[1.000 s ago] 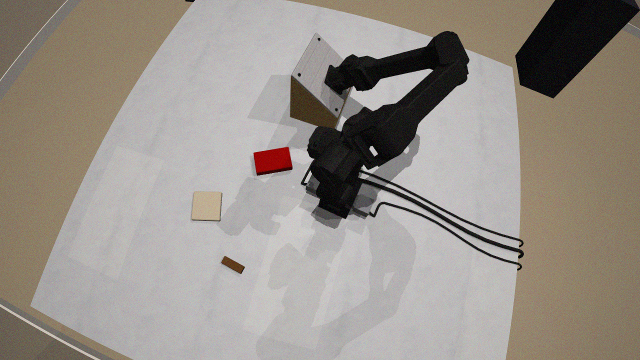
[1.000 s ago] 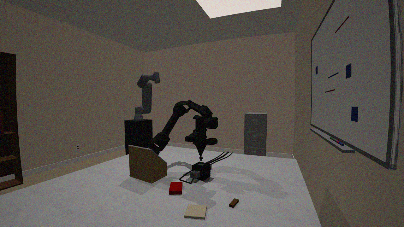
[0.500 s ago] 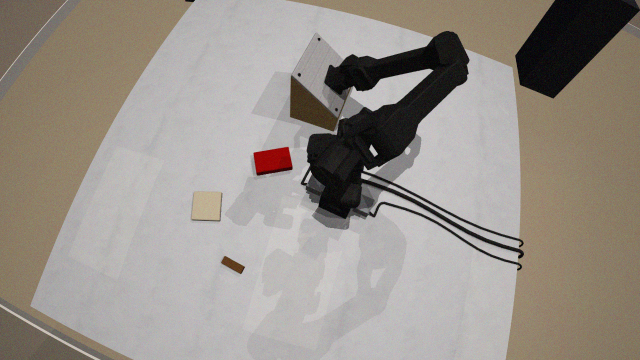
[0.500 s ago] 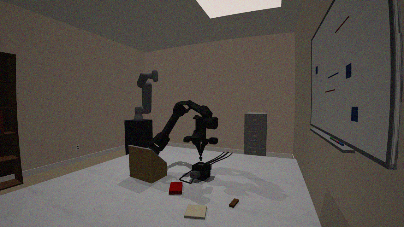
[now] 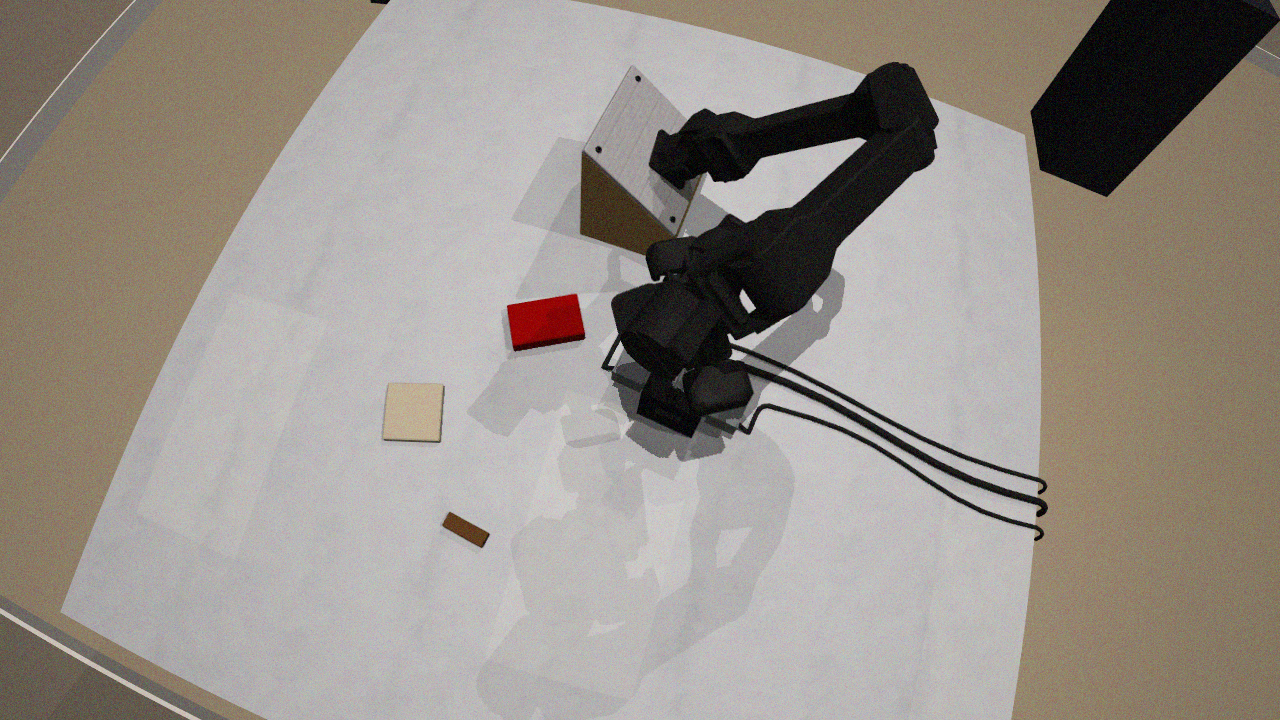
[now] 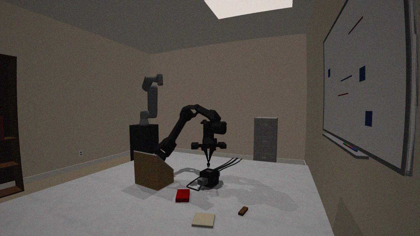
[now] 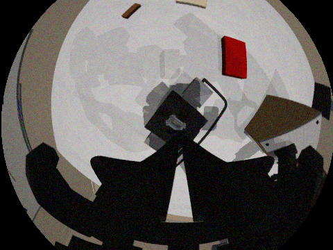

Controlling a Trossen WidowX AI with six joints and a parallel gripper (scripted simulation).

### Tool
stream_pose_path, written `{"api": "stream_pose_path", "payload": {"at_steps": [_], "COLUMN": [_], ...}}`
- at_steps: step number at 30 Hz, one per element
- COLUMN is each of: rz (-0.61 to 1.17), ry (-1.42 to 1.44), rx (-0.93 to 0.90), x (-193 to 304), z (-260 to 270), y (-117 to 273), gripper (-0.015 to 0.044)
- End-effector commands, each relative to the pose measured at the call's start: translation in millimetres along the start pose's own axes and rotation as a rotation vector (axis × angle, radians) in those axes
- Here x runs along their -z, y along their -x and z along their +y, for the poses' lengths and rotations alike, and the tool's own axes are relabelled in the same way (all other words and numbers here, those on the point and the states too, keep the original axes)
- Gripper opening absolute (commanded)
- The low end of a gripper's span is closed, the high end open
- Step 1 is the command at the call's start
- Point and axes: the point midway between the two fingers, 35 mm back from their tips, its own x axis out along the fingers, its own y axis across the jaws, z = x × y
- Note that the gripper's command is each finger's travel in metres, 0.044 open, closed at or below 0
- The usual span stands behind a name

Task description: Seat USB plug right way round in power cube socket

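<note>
Claw grips USB plug above power cube; no writing legible.

An office or meeting room, by the look of it. Plain beige walls, a skirting board and a ceiling light panel overhead. A big whiteboard fills the right wall, markers lying in its tray. A grey filing cabinet stands against the back wall, a dark bookshelf at the far left, a wall outlet low down. Robotics work goes on here too: a grey arm sits on a black pedestal behind the white table.
</note>
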Motion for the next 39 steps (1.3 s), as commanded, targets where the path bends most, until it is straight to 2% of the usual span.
{"api": "stream_pose_path", "payload": {"at_steps": [1, 39], "rz": [0.0, 0.0], "ry": [0.096, 1.091], "rx": [0.0, 0.0], "x": [0.0, 0.0], "z": [-0.2, -0.2], "y": [-0.1, -0.1], "gripper": [0.0, 0.0]}}
